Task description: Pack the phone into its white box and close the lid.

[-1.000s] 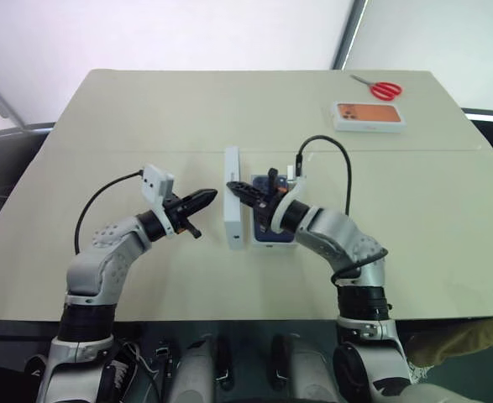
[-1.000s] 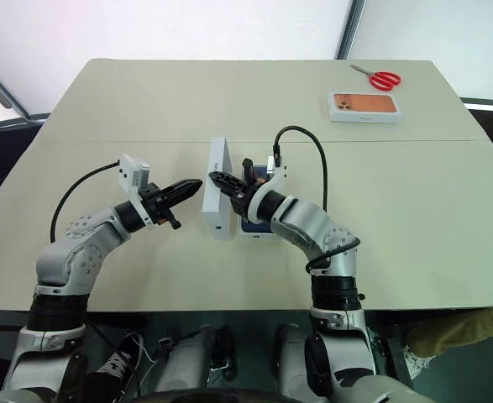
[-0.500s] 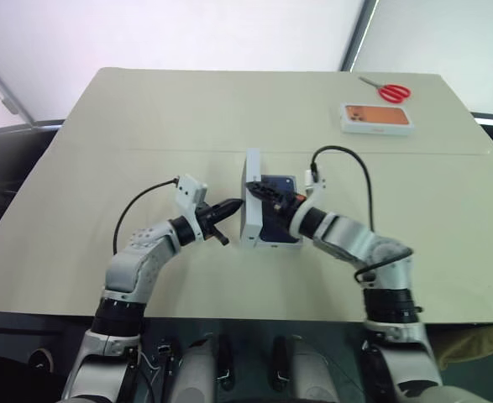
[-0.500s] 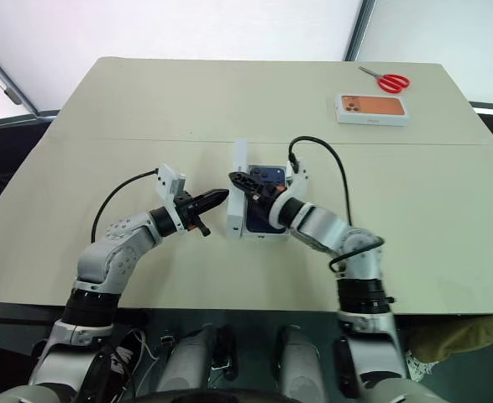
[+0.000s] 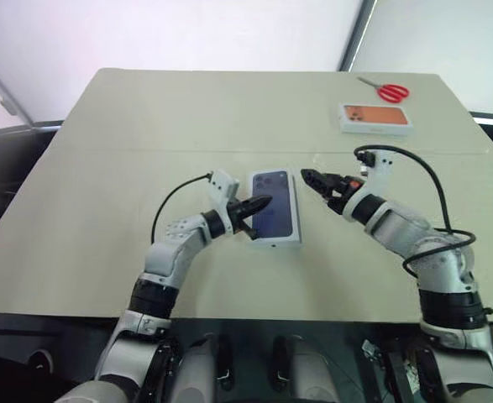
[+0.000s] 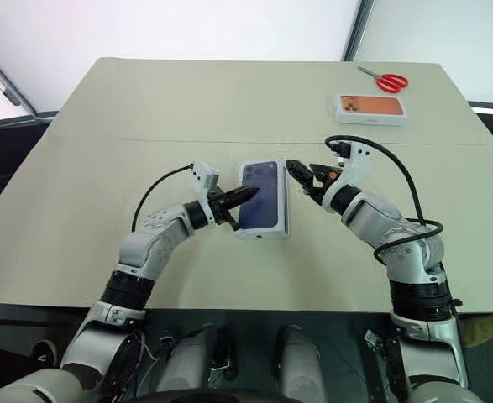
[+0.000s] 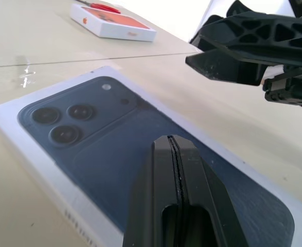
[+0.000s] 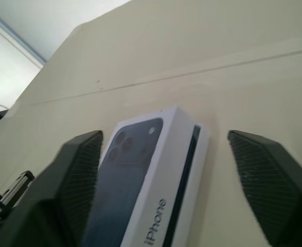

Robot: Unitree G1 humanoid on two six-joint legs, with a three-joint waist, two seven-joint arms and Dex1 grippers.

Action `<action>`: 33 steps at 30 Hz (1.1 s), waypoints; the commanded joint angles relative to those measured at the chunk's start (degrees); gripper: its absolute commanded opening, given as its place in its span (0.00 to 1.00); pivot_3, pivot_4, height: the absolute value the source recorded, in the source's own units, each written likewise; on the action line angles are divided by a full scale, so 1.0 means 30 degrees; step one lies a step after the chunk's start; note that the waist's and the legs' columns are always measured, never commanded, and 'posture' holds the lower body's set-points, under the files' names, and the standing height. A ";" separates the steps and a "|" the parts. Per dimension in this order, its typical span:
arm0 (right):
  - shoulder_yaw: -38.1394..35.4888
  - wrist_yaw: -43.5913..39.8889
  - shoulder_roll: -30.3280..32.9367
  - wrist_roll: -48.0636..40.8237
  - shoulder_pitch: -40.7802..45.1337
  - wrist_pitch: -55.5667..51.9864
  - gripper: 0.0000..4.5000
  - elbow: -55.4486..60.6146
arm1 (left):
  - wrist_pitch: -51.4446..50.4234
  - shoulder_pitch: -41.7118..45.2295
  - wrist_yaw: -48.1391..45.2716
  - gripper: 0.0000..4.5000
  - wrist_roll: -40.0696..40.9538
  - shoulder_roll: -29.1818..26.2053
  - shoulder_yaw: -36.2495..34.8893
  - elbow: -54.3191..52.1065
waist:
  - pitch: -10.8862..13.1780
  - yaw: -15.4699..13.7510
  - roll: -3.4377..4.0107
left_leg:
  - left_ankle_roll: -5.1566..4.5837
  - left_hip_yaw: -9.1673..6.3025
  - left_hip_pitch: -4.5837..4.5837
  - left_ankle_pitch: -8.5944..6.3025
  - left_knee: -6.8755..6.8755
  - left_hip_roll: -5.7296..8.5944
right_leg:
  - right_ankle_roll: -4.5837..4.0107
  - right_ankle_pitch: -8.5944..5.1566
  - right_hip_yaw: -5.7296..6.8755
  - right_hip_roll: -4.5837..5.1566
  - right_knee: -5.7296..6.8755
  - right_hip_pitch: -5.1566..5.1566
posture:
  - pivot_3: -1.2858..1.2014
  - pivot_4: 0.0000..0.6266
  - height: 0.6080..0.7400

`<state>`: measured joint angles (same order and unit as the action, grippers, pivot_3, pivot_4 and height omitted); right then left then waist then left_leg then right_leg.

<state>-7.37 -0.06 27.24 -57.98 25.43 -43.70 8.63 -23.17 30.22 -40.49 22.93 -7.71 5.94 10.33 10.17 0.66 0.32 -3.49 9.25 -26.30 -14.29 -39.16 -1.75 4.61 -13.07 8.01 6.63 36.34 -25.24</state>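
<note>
Now lying flat: lid, printed dark blue phone picture facing up, partly down over white box; a second ago standing on edge between both grippers. Box base partly visible beneath, phone hidden, so cannot tell from these views what sits inside. Partly closed package resting near middle of table, long axis running roughly away from robot, slightly skewed.

Left gripper moved rightward since a second ago, fingers pressed together with no gap, tip over about the middle of lid's printed face; touching or just above cannot be told from head views. Grasping nothing. From left wrist view, joined black fingers rise over printed picture, three printed lenses beyond them.

Right gripper pulled back to right since a second ago, then at the upright lid, now just beside package's far right corner and apart from it. Fingers parted, wide gap between them, nothing held. Right wrist view: two ribbed black fingers either side, lid seen in the gap, lettering along its white side wall.

Far right of table: another white box printed with orange phone, red-handled scissors just beyond it, well apart from package.
</note>
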 commanded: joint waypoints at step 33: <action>0.5820 -0.9277 0.2432 1.7407 -0.0953 0.7185 0.01 0.0502 | -0.2403 0.0430 0.0436 0.00 -0.0943 -0.0877 -0.0134 -0.0205 | 0.0003 -0.0073 -0.0009 | 0.0011 -0.0016 0.0103 0.0004 -0.0019 0.0008 | 0.0006 -0.0006 0.0022 0.0020 -0.0008 0.0120 | 0.52 0.24 0.98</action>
<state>11.39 -27.38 34.82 -6.58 22.65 -22.81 8.81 -30.03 29.92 -38.85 19.22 -10.93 5.81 12.27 10.18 0.44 0.29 -3.46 9.20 -25.98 -14.28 -39.22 -1.72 4.63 -13.09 8.08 6.69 36.31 -24.87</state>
